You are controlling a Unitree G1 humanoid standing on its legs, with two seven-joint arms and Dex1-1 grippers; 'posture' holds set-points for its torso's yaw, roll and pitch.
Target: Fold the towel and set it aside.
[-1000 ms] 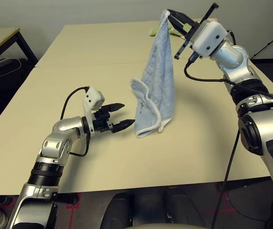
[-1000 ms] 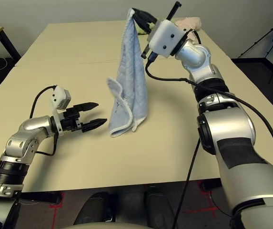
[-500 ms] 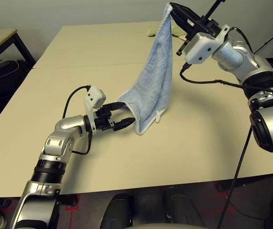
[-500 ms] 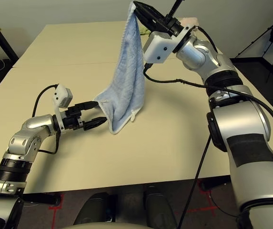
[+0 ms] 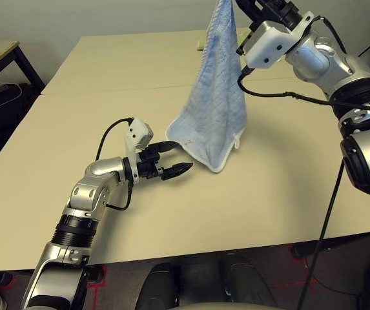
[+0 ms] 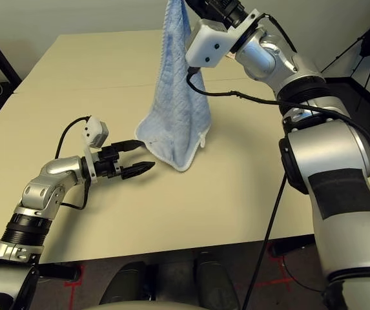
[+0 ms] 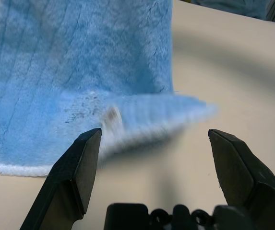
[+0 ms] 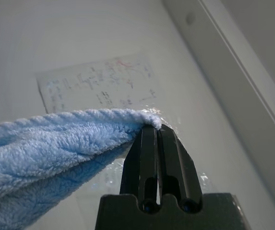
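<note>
Nearest us, our left claw [image 5: 174,159] stands wide open just above the desk [image 5: 75,103], its fingers just short of the lower corner of the towel [image 5: 214,110]. The towel is light blue terry with faint ribbing and a white stitched edge; in the left wrist view a small dark embroidered mark [image 7: 82,103] shows near that corner, too blurred for us to read. The cloth hangs in a tall narrow drape, its lowest hem at about 5 o'clock from the middle of the desk, close above or just touching the top; we cannot tell which. Its top corner is pinched in our right claw [image 8: 157,132], clamped tight and raised high at 1 o'clock. The desk is pale beige with a seam across it. Farther off at 12 o'clock a green cloth [image 5: 201,44] lies near the far edge. Beyond is a pale wall; a sheet [image 8: 99,84] with small unreadable marks hangs there.
</note>
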